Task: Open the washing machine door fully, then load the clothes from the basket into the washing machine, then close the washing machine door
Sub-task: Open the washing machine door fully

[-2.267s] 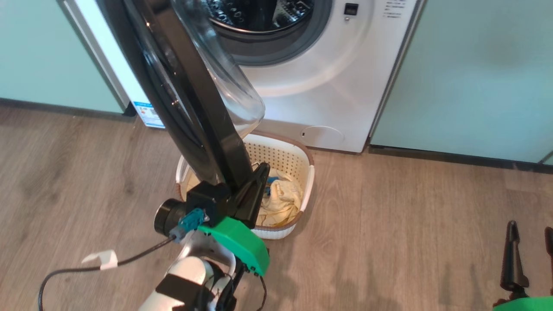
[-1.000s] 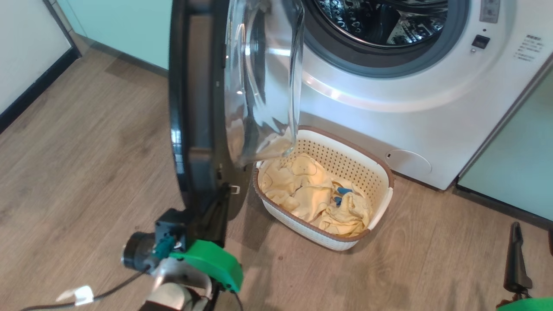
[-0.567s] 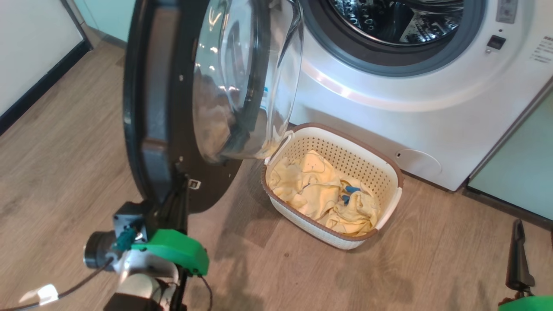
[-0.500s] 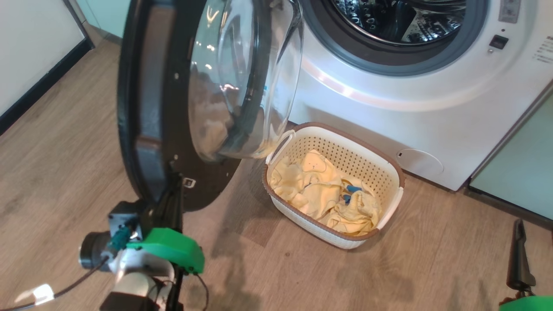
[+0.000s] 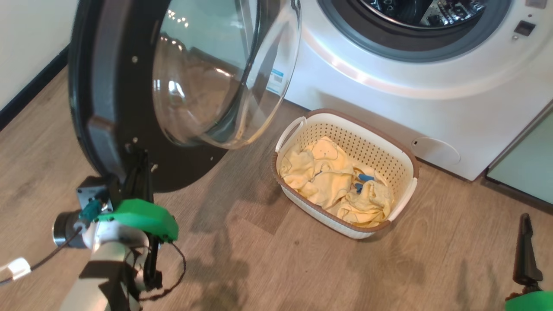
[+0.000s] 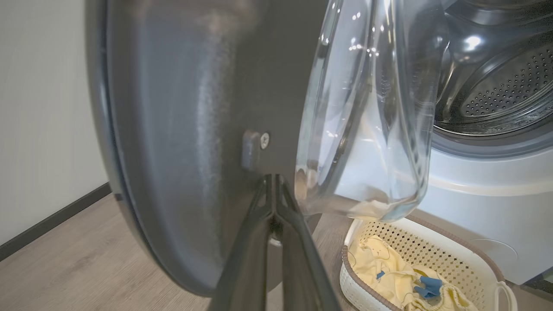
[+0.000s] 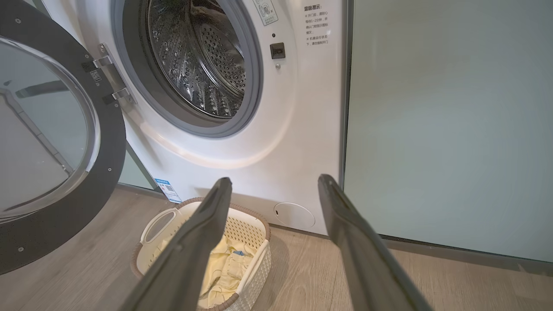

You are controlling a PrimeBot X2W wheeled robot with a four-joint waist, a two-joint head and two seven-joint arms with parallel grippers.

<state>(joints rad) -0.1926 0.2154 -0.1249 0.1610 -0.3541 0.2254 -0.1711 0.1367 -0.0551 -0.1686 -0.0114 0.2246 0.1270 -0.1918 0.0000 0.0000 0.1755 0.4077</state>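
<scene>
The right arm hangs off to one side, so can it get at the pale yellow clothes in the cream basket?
Probably yes: the open right gripper faces the soft pale yellow clothes in the cream perforated basket, the glossy black door aside.

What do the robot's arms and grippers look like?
The left gripper and the right gripper each have two long, dark, tapering fingers on a bright green housing. The left forearm is pale with black bands; a black cable with a white tag leaves a teal plug.
</scene>
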